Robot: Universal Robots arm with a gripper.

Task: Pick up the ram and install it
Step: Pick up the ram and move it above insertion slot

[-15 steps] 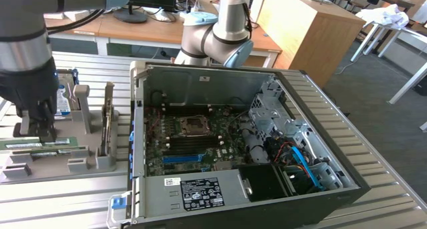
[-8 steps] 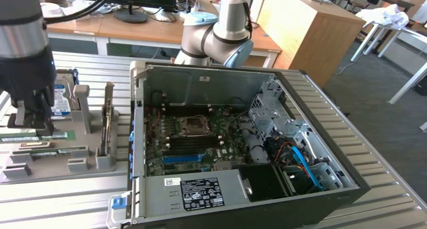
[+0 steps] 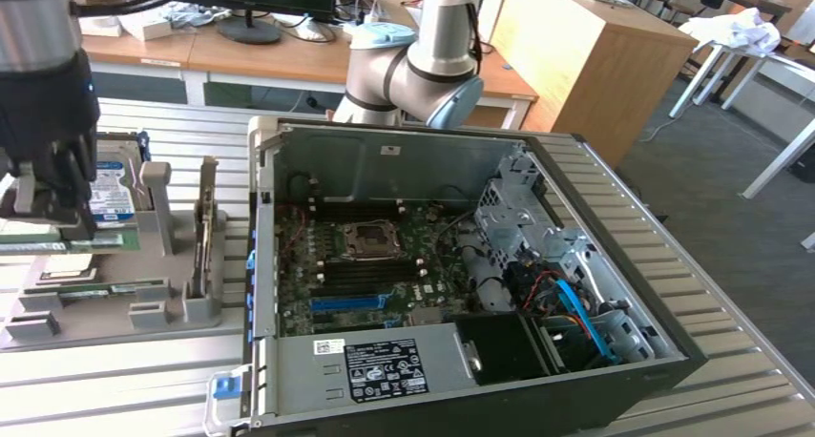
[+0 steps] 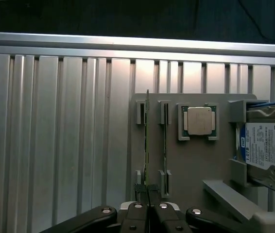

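Where the two black fingers [image 4: 138,216] meet, they are clenched tip to tip on the near end of the ram [image 4: 147,141].

Ram: held on its long edge above the outermost slot of a grey fixture plate [image 4: 196,165]. Its long axis runs straight away from the fingers toward the plate's far edge. In the exterior view it lies roughly left to right under the gripper body. It is a thin green board seen edge-on, so it reads as a narrow strip with small notches. Its chips and label cannot be made out.

Slot posts: short grey uprights stand empty below the ram.

Second memory stick [image 4: 164,145]: just beside the ram and parallel to it, also on edge but still in its own pair of posts.

Processor [image 4: 199,120]: a square silver chip lying flat in a recess beyond the second stick.

Hard drive [image 4: 266,148]: silver with a blue-and-white label, propped in a bracket at the plate's other side, well apart from the ram.

Counter [image 4: 55,136]: ribbed aluminium that carries the plate.

Computer case [image 3: 382,160]: side open, on the counter to the exterior view's right of the plate. Its motherboard [image 3: 369,275] and power supply [image 3: 369,365] are exposed.

Robot arm [image 3: 427,70]: its grey joint rises behind the case.

Wooden desks [image 3: 255,51]: farthest back.
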